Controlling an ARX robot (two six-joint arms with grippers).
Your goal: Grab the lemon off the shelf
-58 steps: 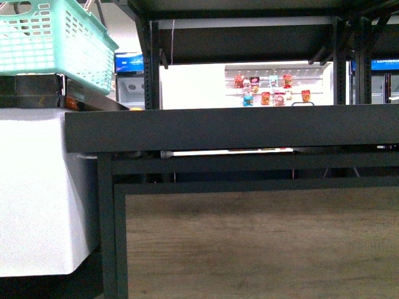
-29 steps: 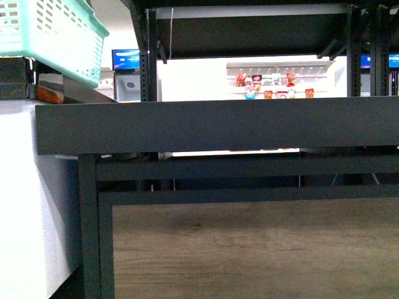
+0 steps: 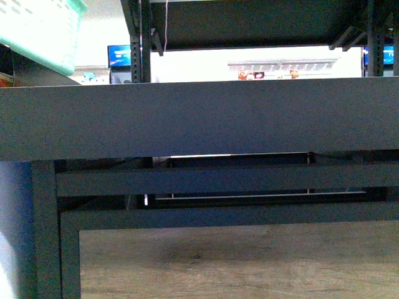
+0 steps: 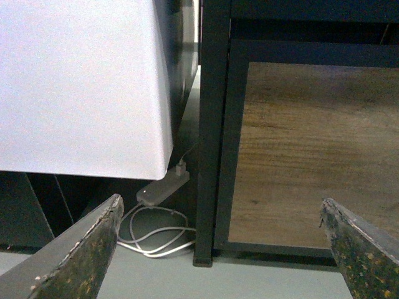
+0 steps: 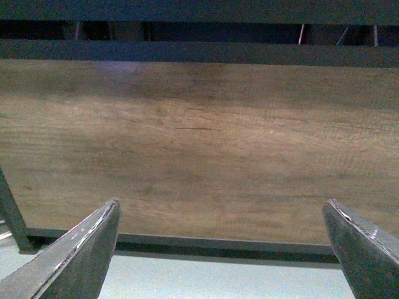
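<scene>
Lemon? Found none in any view. Guessed it to be up on a tray of the shelf (image 3: 199,118), hidden behind that thick front edge, but could not confirm. Faced the edge almost level from the front view, with no sight of the tray top at all.

Had both pincers low, near the floor. Saw the left gripper (image 4: 219,202) spread wide and empty, aimed at the corner post (image 4: 211,124) beside the wood-grain panel (image 4: 299,149), with a white cabinet (image 4: 75,81) close by and a power adapter (image 4: 163,187) trailing looped cable (image 4: 156,240) below. Saw the right gripper (image 5: 221,202) likewise spread and empty, pointed squarely at the panel.

Judged the chief hazard to be a straight lift: feared knocking the fingers against the underside of the overhanging edge. Feared, too, clipping the green basket (image 3: 43,31) or the cabinet with the left arm, and reaching over the lip blind, so pinching the wrong fruit or nudging the right one away.
</scene>
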